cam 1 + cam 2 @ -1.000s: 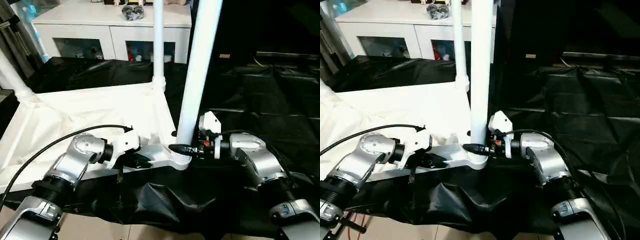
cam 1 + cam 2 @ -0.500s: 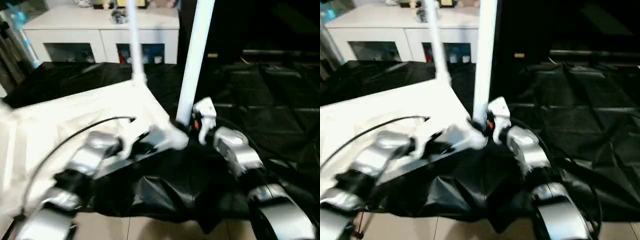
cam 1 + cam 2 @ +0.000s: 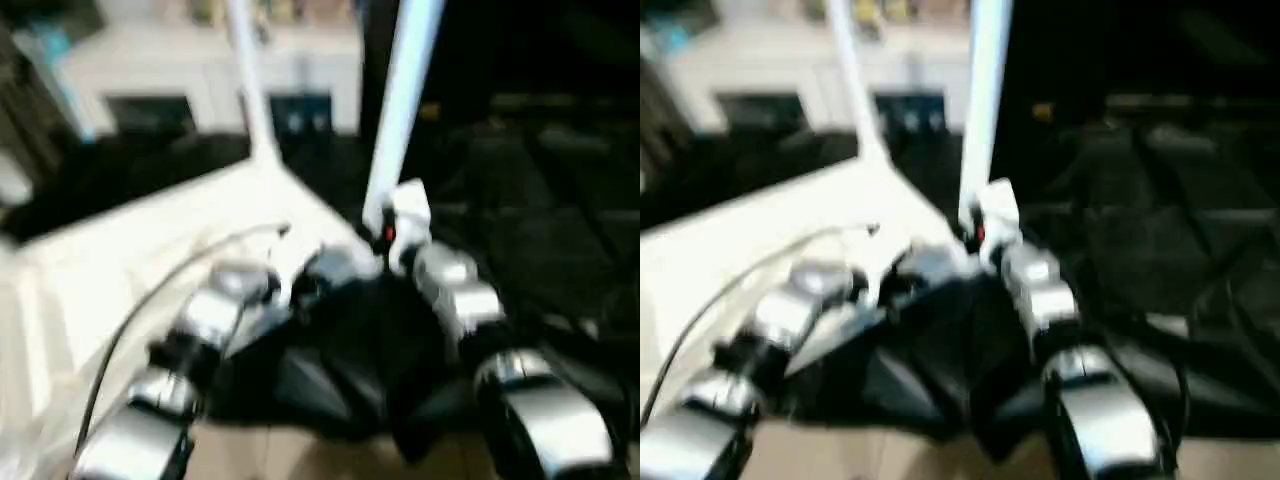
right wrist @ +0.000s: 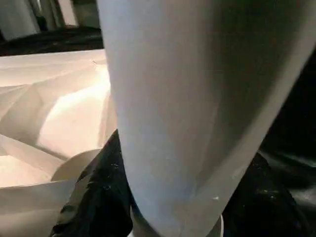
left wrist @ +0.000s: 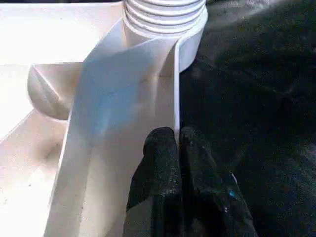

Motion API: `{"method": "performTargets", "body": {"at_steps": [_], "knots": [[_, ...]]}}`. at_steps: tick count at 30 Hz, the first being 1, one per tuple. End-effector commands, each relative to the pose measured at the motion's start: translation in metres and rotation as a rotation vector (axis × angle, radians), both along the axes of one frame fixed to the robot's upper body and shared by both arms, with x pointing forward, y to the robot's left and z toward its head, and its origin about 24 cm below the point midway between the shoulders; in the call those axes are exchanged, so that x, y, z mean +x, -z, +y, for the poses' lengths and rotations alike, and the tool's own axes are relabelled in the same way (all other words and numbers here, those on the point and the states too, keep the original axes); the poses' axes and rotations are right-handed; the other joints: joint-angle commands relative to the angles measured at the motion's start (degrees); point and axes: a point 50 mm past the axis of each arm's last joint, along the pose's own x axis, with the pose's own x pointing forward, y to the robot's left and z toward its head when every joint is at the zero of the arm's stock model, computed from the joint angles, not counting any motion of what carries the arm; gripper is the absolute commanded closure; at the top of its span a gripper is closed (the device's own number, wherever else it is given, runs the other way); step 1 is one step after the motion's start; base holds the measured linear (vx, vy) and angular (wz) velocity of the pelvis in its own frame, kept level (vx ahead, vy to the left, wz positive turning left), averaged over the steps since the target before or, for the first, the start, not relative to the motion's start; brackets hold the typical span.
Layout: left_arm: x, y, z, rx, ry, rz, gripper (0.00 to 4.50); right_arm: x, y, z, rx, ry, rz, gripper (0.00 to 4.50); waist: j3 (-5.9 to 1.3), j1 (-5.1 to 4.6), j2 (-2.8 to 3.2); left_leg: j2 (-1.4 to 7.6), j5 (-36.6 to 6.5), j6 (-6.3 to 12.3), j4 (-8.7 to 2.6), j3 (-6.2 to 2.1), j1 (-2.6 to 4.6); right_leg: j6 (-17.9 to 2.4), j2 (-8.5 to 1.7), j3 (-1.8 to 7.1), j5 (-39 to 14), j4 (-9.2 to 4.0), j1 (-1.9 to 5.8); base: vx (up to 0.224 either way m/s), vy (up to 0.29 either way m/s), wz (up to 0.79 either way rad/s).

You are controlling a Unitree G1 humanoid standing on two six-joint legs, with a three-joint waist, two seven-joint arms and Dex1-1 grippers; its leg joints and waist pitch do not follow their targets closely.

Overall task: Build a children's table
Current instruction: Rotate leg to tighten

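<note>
Left pincer [image 5: 177, 143], fingers pressed together, pinches the thin side rim of the white tabletop [image 5: 44, 163]; the ribbed corner socket [image 5: 165, 22] lies just ahead. Right pincer [image 4: 163, 197] straddles the upright white leg [image 4: 187, 98], black fingers [image 4: 96, 197] against both sides. Black-draped bench [image 5: 256, 98] lies beneath.

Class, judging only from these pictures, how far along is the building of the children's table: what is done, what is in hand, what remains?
Done: a far leg stands upright in the upturned top.
In hand: the right gripper grips the near leg at its corner socket; the left gripper pinches the top's rim beside it.
Left: seating this leg fully, then turning the table over. The other corners cannot be judged.
</note>
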Motion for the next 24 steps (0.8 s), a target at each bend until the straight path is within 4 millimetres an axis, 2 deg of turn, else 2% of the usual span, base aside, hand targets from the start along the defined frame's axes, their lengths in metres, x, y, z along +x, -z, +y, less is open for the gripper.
{"method": "performTargets", "body": {"at_steps": [1,2,7,11,12,13,14,16,17,18,19,20,21,22,23,24], "knots": [[0.002,-0.003,-0.001,0.012,0.011,-0.030,4.50,-0.026,0.047,0.018,-0.022,-0.067,0.222,2.62,-1.49,-0.69,0.20,1.65,-17.9,0.77,-5.43,0.11,-0.71,-10.9,-2.93,2.76,-16.7,-5.76,1.25,0.000,0.000,0.00],[0.000,-0.003,-0.001,0.010,0.036,-0.029,4.50,-0.026,0.047,0.019,-0.024,-0.071,0.227,2.62,-1.68,-0.73,-0.06,1.60,-17.8,0.73,-5.49,0.12,-0.80,-10.6,-3.01,2.78,-17.0,-5.75,1.55,0.000,0.000,0.00],[-0.001,-0.003,-0.001,0.009,0.049,-0.031,4.50,-0.025,0.046,0.020,-0.024,-0.074,0.227,2.62,-1.95,-0.82,0.10,1.79,-14.5,1.53,-5.48,0.68,-0.46,-11.8,-3.15,3.07,-11.3,-5.67,1.60,0.000,0.000,0.00],[-0.002,-0.004,0.000,0.007,0.053,-0.029,4.50,-0.025,0.045,0.021,-0.023,-0.082,0.225,2.62,-1.75,-0.74,-0.10,1.85,-15.9,1.35,-5.62,1.07,-0.29,-11.3,-3.27,3.15,-14.4,-6.03,1.48,0.000,0.000,0.00],[-0.004,-0.004,0.001,0.007,0.092,-0.041,4.50,-0.024,0.042,0.024,-0.025,-0.104,0.219,2.62,-1.70,-0.66,-0.76,1.86,-16.4,1.40,-5.68,1.12,-0.22,-10.7,-3.34,3.19,-16.4,-6.28,1.35,0.000,0.000,0.00],[-0.006,-0.005,0.002,0.009,0.126,-0.046,4.50,-0.023,0.040,0.025,-0.030,-0.120,0.212,2.62,-1.72,-0.54,-0.48,1.86,-16.3,1.30,-5.72,1.10,-0.23,-10.3,-3.50,3.29,-17.8,-6.24,1.39,0.000,0.000,0.00],[-0.007,-0.005,0.002,0.011,0.154,-0.049,4.50,-0.022,0.039,0.026,-0.034,-0.131,0.207,2.27,-1.74,-0.56,-0.41,1.89,-16.1,1.31,-5.74,1.18,-0.19,-10.2,-3.49,3.37,-18.0,-6.35,1.31,0.000,0.000,0.00],[-0.010,-0.005,0.001,0.017,0.197,-0.057,4.50,-0.021,0.037,0.025,-0.034,-0.138,0.202,1.92,-1.91,-0.56,-0.30,2.05,-14.1,1.34,-5.78,1.17,-0.23,-10.6,-3.40,3.39,-14.9,-6.12,1.41,0.000,0.000,0.00],[-0.012,-0.005,0.001,0.012,0.209,-0.050,4.50,-0.019,0.034,0.024,-0.027,-0.151,0.198,1.89,-1.95,-0.64,-0.14,2.07,-12.8,1.43,-5.68,1.26,-0.27,-11.4,-3.25,3.41,-11.9,-5.77,1.50,0.000,0.000,0.00],[-0.013,-0.005,0.001,0.008,0.210,-0.047,4.50,-0.019,0.033,0.024,-0.026,-0.159,0.194,1.83,-2.25,-0.66,-0.18,2.15,-9.9,1.68,-5.38,1.49,-0.30,-12.9,-3.12,3.32,-6.2,-5.15,1.82,0.000,0.000,0.00],[-0.013,-0.005,0.001,0.007,0.212,-0.046,4.50,-0.018,0.032,0.024,-0.026,-0.163,0.189,1.71,-2.25,-0.66,-0.18,2.15,-9.9,1.68,-5.38,1.49,-0.30,-12.9,-3.12,3.32,-6.2,-5.15,1.82,0.000,0.000,0.00],[-0.014,-0.005,0.002,0.007,0.215,-0.044,4.50,-0.017,0.030,0.023,-0.023,-0.167,0.186,1.48,-2.30,-0.63,-0.22,2.05,-7.8,2.25,-5.16,1.64,-0.30,-13.6,-3.03,3.28,-2.8,-4.82,1.89,0.000,0.000,0.00],[-0.014,-0.005,0.002,0.008,0.218,-0.044,4.50,-0.016,0.029,0.023,-0.021,-0.168,0.185,1.48,-2.37,-0.63,-0.13,1.99,-6.1,2.80,-4.97,1.73,-0.32,-14.2,-2.97,3.20,-0.2,-4.53,2.02,0.000,0.000,0.00],[-0.015,-0.005,0.002,0.009,0.226,-0.045,4.50,-0.015,0.026,0.022,-0.020,-0.173,0.176,1.43,-2.41,-0.62,-0.04,2.04,-5.7,2.93,-4.94,1.75,-0.26,-14.4,-2.99,3.18,0.7,-4.45,2.05,0.000,0.000,0.00],[-0.015,-0.005,0.002,0.011,0.231,-0.045,4.50,-0.014,0.024,0.022,-0.017,-0.178,0.169,1.38,-2.52,-0.54,-0.20,2.00,-4.9,3.37,-4.76,1.86,-0.13,-14.9,-2.97,3.19,2.4,-4.30,2.06,0.000,0.000,0.00],[-0.016,-0.005,0.004,0.016,0.242,-0.047,4.50,-0.012,0.019,0.021,-0.013,-0.197,0.149,1.21,-2.67,-0.58,-0.24,1.97,-3.6,3.91,-4.62,1.85,-0.28,-15.2,-2.95,3.13,4.4,-4.07,2.28,0.000,0.000,0.00]]}}
